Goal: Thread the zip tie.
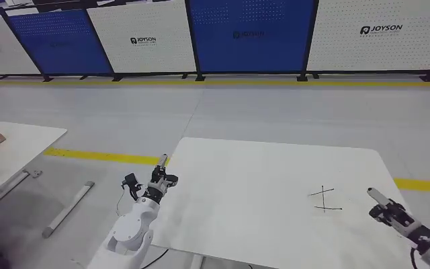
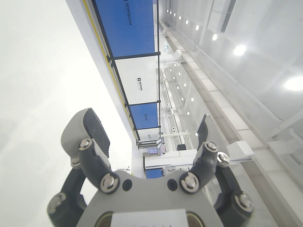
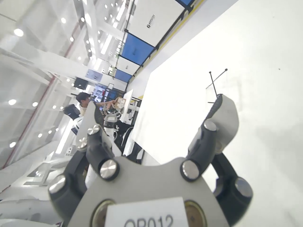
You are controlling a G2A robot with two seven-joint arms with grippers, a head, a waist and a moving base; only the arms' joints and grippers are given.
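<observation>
Along the back wall stand perforated panels (image 1: pixel 252 33), alternately blue and white. Each carries a small logo and a word mark, dark on the white panels and faint on the blue. In the left wrist view a white label (image 2: pixel 148 218) sits on the hand's plate, its print cut off by the edge. The matching label (image 3: pixel 144 213) in the right wrist view shows the tops of dark characters.

At the far left is the corner of a second white table (image 1: pixel 27 141), and a yellow floor line (image 1: pixel 101 156) runs past it. The left hand (image 1: pixel 162 163) (image 2: pixel 149 121) hangs just at the left edge of the white surface (image 1: pixel 255 202), fingers spread apart with nothing between them.

The zip ties (image 1: pixel 324 198) (image 3: pixel 213 80) lie flat on the right part of the surface. They are thin black straps. Two cross each other in an X, and a third lies across one of them toward the near edge. In the right wrist view, small knob-like heads show at the far ends of the crossed pair.

The right hand (image 1: pixel 376 196) (image 3: pixel 157 105) is at the surface's right edge, near the ties but not touching them. Its fingers stand wide apart and hold nothing.
</observation>
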